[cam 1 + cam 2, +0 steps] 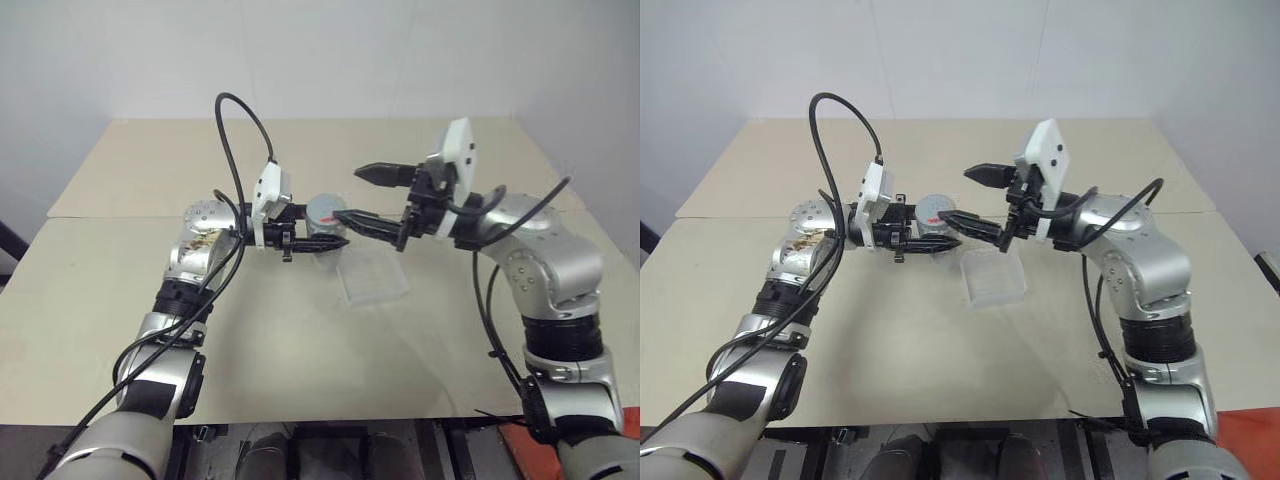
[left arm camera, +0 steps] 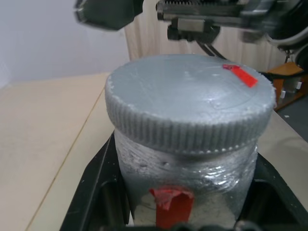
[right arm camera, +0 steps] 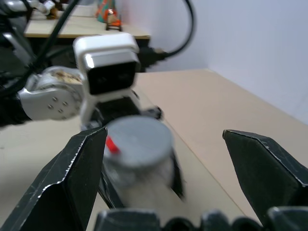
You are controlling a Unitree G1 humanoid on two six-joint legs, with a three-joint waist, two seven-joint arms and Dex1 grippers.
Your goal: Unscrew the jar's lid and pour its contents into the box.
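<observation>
My left gripper (image 1: 325, 233) is shut on the jar (image 1: 324, 228), a small silvery cylinder with red tape, and holds it above the table. Its grey ribbed lid (image 2: 190, 103) sits on top and carries a red mark. The gripper's black fingers (image 2: 96, 192) press both sides of the jar's body (image 2: 187, 178). Just right of the jar my right gripper (image 1: 347, 194) is open and pointing at it, one finger above lid height, the other beside the lid (image 3: 139, 144). The clear plastic box (image 1: 372, 275) lies on the table below and right of the jar.
The beige table (image 1: 300, 340) is two boards with a seam (image 1: 110, 217) running across. Its front edge (image 1: 320, 420) is close to me. Black cables loop over both arms. A white wall stands behind the table.
</observation>
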